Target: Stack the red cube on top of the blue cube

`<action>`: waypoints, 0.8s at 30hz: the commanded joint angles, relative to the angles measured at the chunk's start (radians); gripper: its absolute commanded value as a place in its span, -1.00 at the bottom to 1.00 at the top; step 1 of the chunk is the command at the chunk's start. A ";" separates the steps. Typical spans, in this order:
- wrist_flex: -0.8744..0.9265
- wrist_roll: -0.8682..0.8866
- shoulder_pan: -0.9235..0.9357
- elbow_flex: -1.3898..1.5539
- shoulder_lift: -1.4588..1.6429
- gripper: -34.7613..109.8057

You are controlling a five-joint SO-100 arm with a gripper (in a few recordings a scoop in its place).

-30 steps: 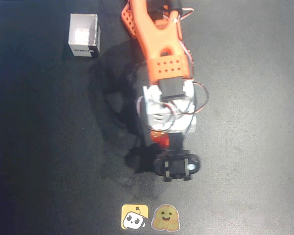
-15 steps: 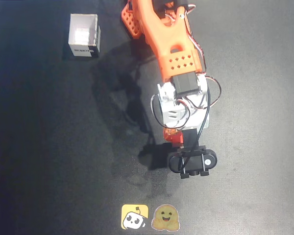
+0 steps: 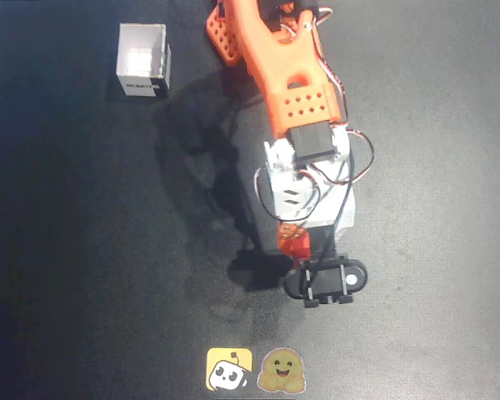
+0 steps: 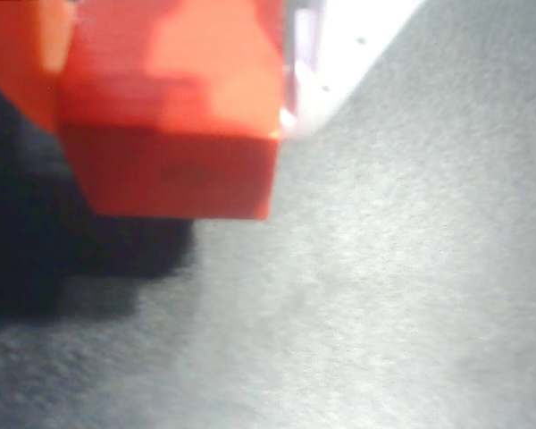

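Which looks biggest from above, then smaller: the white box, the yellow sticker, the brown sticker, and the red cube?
In the overhead view, biggest to smallest:
1. White box
2. Yellow sticker and brown sticker, which look about alike, so no ranking between them
3. Red cube, though the arm hides part of it and it may sit nearer the camera

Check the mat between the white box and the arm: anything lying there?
Nothing but bare dark mat and arm shadow between the white box and the orange arm, overhead view.

Dark matte tabletop (image 3: 75, 250), unevenly lit
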 commanded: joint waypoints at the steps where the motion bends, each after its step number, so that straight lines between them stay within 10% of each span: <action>1: -0.020 -0.003 -0.002 0.066 0.107 -0.52; 24: -0.175 0.000 -0.040 0.417 0.310 -0.52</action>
